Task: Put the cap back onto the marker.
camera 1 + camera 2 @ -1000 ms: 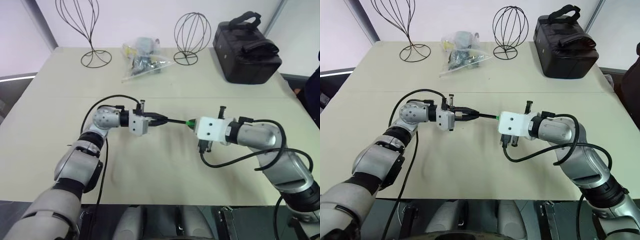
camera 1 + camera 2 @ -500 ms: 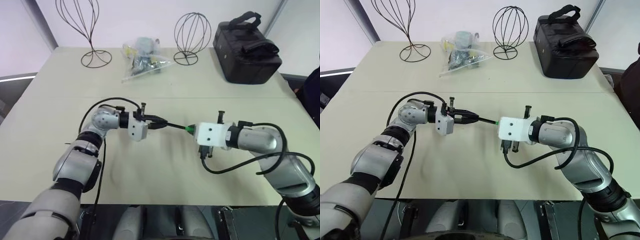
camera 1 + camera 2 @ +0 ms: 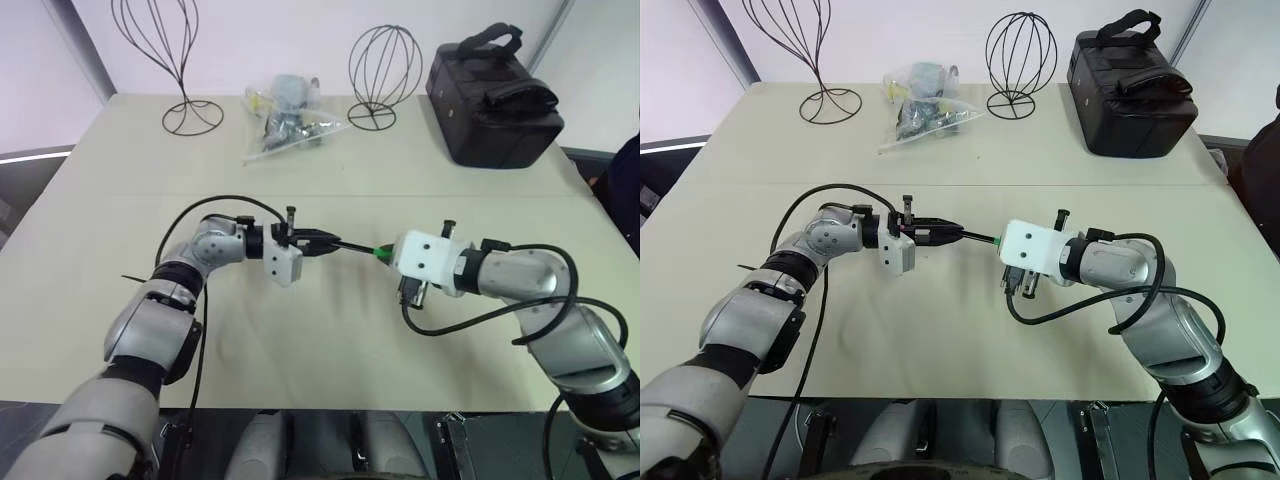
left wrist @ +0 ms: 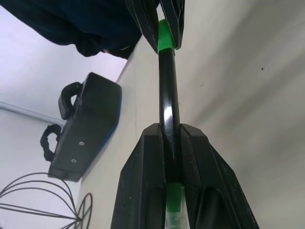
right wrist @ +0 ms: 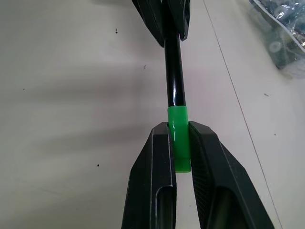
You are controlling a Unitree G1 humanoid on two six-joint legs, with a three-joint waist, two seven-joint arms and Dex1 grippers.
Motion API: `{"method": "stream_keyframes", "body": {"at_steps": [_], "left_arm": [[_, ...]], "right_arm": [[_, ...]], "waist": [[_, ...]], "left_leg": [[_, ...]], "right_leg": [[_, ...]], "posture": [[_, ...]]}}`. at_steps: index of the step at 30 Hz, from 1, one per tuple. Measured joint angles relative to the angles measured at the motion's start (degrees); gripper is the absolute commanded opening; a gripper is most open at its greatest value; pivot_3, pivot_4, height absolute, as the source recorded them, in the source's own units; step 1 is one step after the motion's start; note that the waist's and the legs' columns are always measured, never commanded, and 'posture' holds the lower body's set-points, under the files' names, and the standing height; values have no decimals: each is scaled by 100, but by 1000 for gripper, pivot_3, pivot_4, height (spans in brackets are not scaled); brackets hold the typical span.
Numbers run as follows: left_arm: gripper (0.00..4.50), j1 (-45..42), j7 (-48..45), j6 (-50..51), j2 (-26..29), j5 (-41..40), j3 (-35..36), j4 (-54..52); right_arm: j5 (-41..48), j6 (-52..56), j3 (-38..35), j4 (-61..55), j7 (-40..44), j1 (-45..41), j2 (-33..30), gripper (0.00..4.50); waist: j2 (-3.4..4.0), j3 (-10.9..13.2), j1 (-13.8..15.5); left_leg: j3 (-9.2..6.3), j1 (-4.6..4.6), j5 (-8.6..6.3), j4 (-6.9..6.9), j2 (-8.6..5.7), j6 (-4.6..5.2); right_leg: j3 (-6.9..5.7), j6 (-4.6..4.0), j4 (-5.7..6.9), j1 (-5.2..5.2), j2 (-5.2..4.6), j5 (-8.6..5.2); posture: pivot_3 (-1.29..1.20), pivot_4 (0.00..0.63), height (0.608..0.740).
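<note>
The marker [image 3: 348,246], a thin black stick, hangs level above the table between my two grippers. My left gripper [image 3: 322,241] is shut on its left end; in the left wrist view the fingers [image 4: 145,157] clamp the shaft [image 4: 167,95]. The bright green cap [image 3: 381,252] sits at the marker's right end, with my right gripper [image 3: 388,253] shut on it. In the right wrist view the black shaft [image 5: 175,71] runs straight into the cap [image 5: 178,138] between the pads [image 5: 159,152].
At the back of the beige table [image 3: 120,200] stand two black wire stands [image 3: 188,100] [image 3: 382,75], a clear plastic bag of small items [image 3: 285,120] and a black case [image 3: 495,95]. Something dark blue [image 3: 630,170] shows at the right edge.
My left wrist has rolled, so its white block now hangs lower. Both hands have stayed in place, and the marker and cap are still held end to end.
</note>
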Motion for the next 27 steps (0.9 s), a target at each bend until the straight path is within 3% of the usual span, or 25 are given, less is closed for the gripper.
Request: {"method": "stream_keyframes", "body": {"at_steps": [8,27], "left_arm": [[0,-75,510,-55,45,290,-173,3],[0,-86,505,-70,60,226,-207,25]], "right_arm": [[0,30,5,0,2,-55,-18,253],[-12,95,60,0,-78,-101,38,253]], "waist": [[0,0,-6],[0,0,-1]], "left_leg": [[0,0,0,0,0,0],[1,0,0,0,0,0]], "right_leg": [[0,0,0,0,0,0],[0,0,0,0,0,0]], "posture": [[0,150,740],[0,150,740]]}}
